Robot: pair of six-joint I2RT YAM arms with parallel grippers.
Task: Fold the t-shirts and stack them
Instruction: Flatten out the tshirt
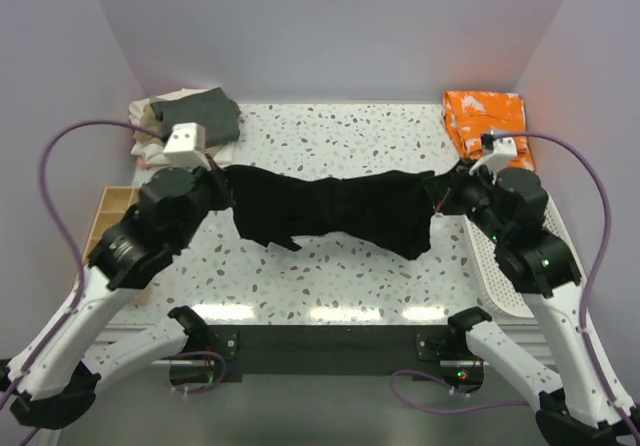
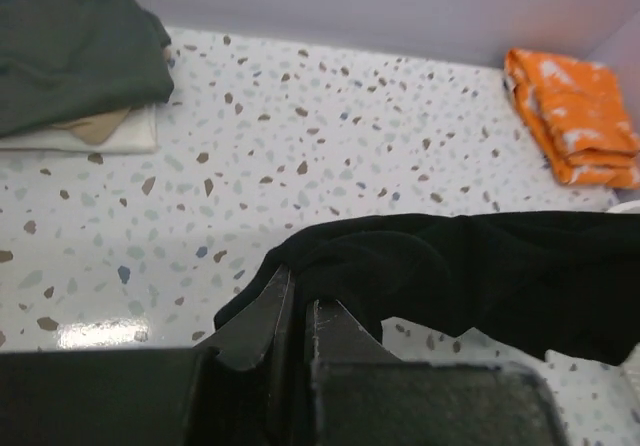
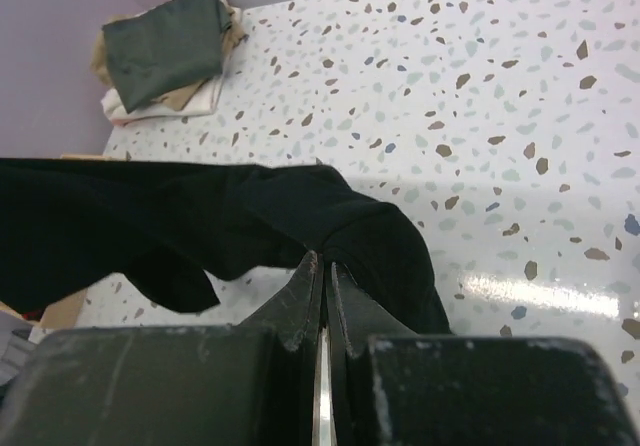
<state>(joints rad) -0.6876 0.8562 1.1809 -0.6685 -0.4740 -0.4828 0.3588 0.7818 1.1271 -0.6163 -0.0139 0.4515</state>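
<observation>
Black cloth fills the near middle of the scene: one black t-shirt (image 1: 330,211) hangs stretched sideways between two robot arms, just above a speckled white table (image 1: 350,266). The left gripper (image 2: 300,306) is pinched closed on the shirt's left end, with cloth bunched over its tips. The right gripper (image 3: 322,271) is pressed closed on the right end in the same way. Between them the shirt sags, and its lower edge hangs ragged and uneven.

The likely trouble is a slip. Each grip appears to hold only a small fold of cloth, so pulling the arms further apart could tug one end free and drop the shirt in a heap. The uneven lower edge could also crease or double under if the shirt is lowered as it hangs.

Farther back, in the far left corner, sits one stack (image 1: 190,121) of three folded shirts: a grey-green shirt (image 2: 70,51) on top, a tan shirt (image 2: 95,126) under it and a cream shirt (image 2: 80,141) lowest. In the far right corner lies one orange bundle (image 1: 485,121).
</observation>
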